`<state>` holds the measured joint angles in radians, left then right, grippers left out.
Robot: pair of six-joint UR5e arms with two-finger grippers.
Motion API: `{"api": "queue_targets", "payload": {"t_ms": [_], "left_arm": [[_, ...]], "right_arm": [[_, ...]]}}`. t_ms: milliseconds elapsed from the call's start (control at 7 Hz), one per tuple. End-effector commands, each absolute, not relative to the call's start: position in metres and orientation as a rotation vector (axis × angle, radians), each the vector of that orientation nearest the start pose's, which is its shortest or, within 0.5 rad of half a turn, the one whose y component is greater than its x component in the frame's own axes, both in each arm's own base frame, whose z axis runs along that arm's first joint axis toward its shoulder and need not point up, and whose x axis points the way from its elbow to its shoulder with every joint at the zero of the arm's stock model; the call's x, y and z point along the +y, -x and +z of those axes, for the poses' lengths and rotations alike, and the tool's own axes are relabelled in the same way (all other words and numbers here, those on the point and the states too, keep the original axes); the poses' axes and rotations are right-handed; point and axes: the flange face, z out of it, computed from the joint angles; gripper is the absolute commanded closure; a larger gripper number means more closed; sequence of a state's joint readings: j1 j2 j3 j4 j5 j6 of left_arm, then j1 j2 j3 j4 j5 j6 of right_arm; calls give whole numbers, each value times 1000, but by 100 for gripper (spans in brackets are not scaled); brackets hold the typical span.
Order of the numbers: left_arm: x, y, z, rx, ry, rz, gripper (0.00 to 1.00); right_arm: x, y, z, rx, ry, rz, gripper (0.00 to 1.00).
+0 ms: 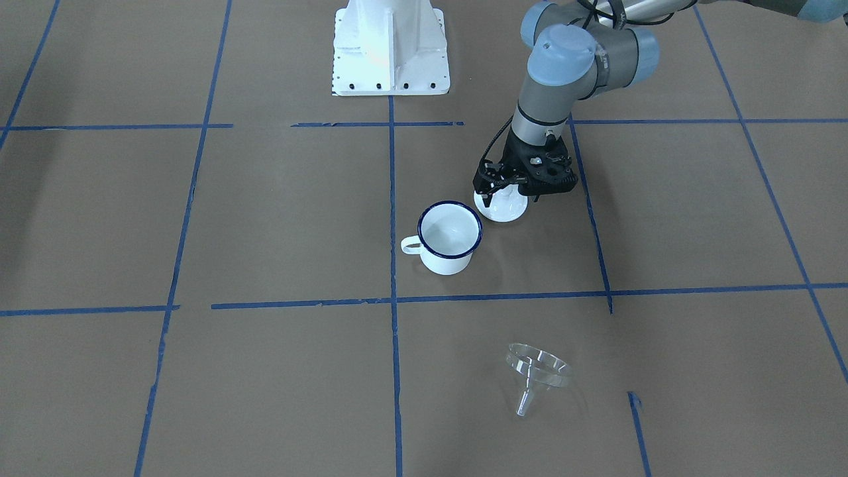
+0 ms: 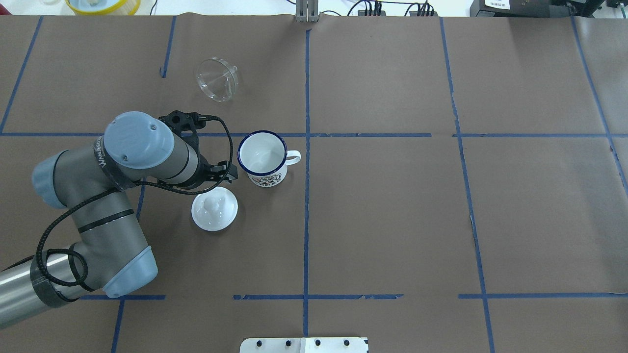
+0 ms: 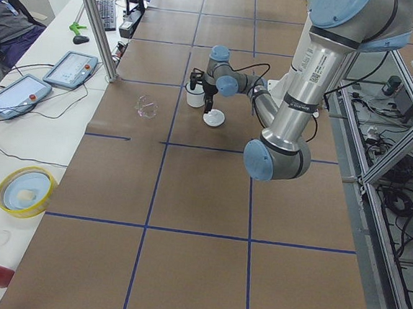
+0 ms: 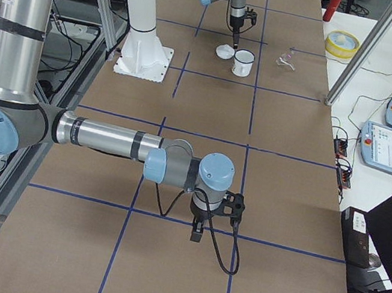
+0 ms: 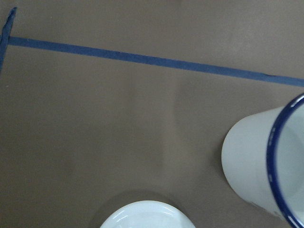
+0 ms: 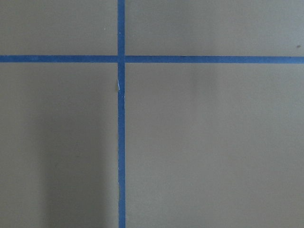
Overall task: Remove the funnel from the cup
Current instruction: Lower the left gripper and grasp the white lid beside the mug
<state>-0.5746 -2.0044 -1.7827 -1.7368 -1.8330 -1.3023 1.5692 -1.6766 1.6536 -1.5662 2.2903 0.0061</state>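
The funnel (image 2: 217,78) lies tipped on its side on the brown paper surface (image 2: 392,220), out of the cup (image 2: 262,157) and well apart from it. It is on the cup's far side from the robot's base and a little toward the robot's left. Its wide clear rim and short spout both show in the overhead view.

The cup stands upright and empty. Its dark blue rim is open to the camera, its loop handle points toward the robot's right, and a dark print shows on the wall facing the robot.

A round white lid (image 2: 214,208) with its knob up rests just beside the cup, on the side toward the robot's base and left, with a narrow gap between them.

The left gripper (image 1: 511,197) hangs pointing down over the lid, close beside the cup. In the front-facing view its jaws stand apart and grasp nothing.

The right gripper (image 4: 196,236) is well apart from the cup, toward the robot's right end of the surface, over crossing blue tape lines (image 6: 120,59). Only the side view shows it, and its jaws are open.
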Motion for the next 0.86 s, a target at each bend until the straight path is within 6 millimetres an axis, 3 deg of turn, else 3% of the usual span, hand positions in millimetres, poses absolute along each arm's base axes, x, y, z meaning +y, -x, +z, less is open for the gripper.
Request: {"api": "queue_targets", "payload": {"t_ms": [0, 429, 714], "left_arm": [[-432, -473, 316, 824, -104, -158, 0], [-426, -477, 312, 827, -115, -111, 2], [-415, -486, 313, 840, -64, -85, 9]], "right_arm": [[-446, -67, 671, -719, 20, 11, 0], [-446, -67, 671, -719, 20, 11, 0], [-446, -67, 671, -719, 20, 11, 0]]}}
